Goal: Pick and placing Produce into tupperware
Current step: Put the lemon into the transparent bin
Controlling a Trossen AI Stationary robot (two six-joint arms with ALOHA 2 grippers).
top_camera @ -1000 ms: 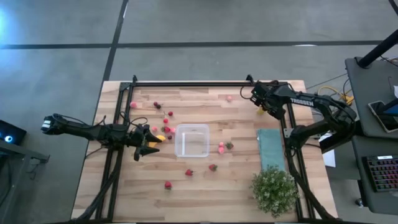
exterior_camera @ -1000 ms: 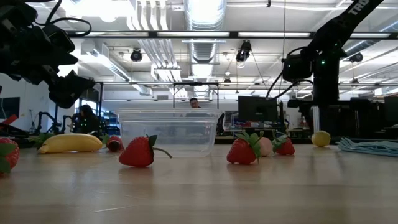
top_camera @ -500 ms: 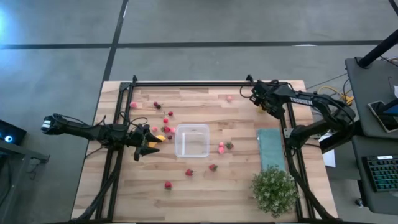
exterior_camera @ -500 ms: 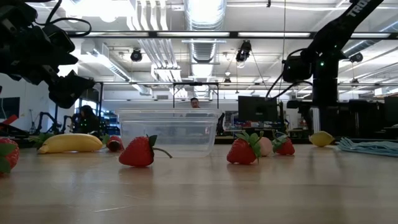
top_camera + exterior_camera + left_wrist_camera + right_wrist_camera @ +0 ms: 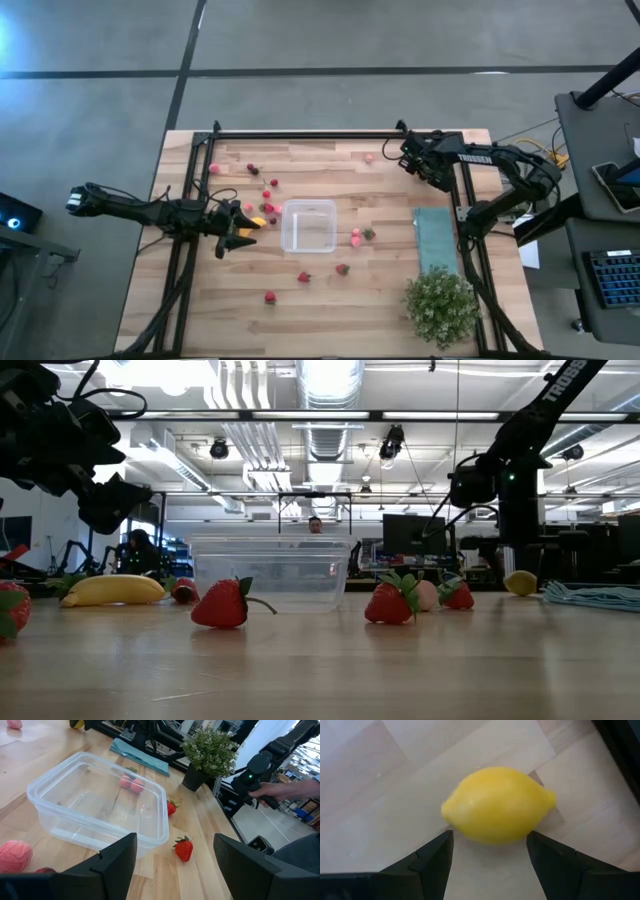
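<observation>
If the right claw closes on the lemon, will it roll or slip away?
The lemon looks smooth and oval with pointed ends, lying on bare wood, so it may roll sideways if pushed off-centre. The open right claw is only at its near edge, but a centred squeeze probably holds. Its glossy skin could slip a little.

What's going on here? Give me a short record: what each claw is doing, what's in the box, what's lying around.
Right claw: open, poised over the lemon, fingertips at its near edge, not gripping
Left claw: open, waiting beside the box, near the banana
Box: looks empty
Table: strawberries scattered around the box
</observation>
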